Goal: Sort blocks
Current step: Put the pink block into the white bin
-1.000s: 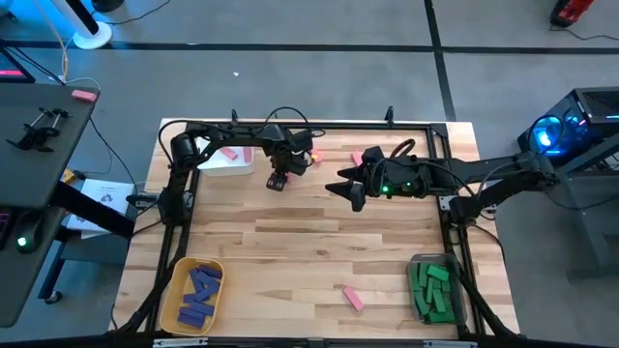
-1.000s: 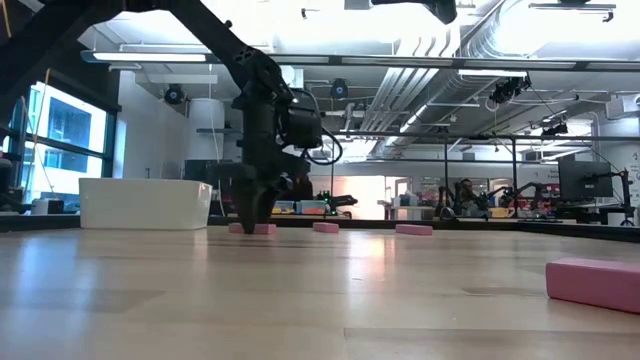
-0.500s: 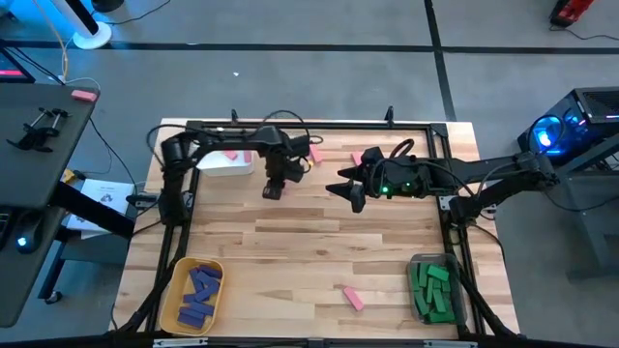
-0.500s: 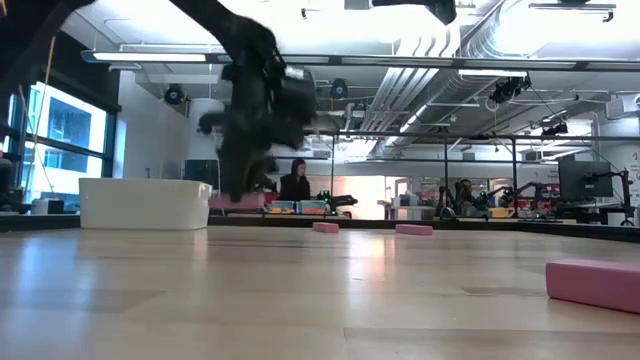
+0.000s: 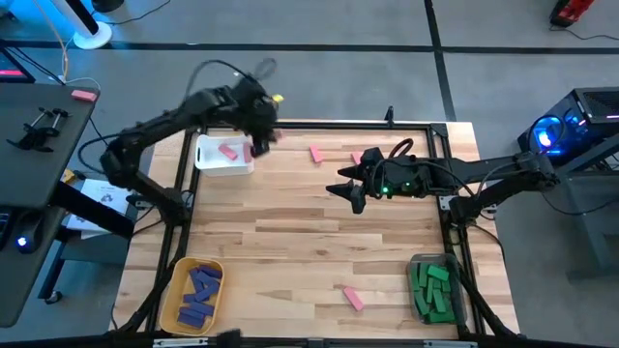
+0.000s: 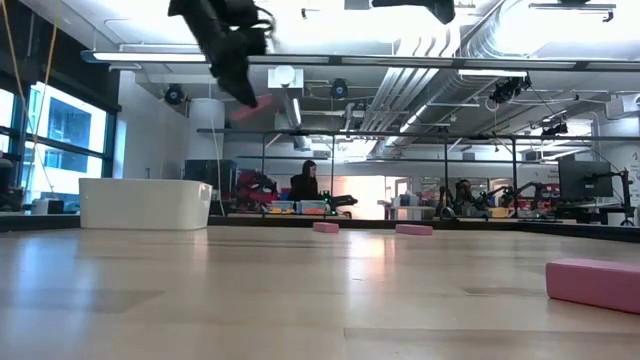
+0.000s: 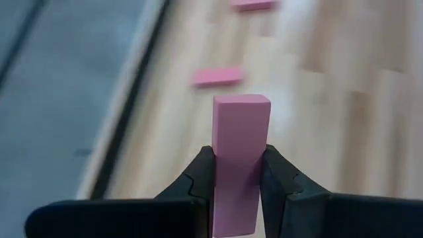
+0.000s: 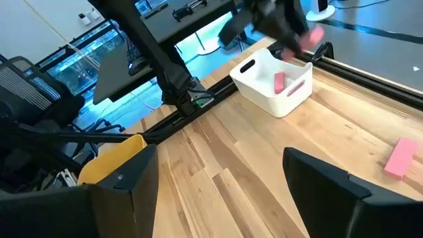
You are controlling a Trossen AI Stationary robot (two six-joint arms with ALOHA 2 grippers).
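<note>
1. White bin [image 5: 224, 155] sits at the desk's far left, two pink blocks already inside.
2. Left hand [image 5: 257, 141], raised off the desk, is clamped on a pink block [image 7: 239, 155], gripped across its short width, and hangs just right of the bin, so I'd guess a short move left.
3. Right hand [image 5: 345, 188] waits mid-desk, fingers apart, well away from the bin.
</note>
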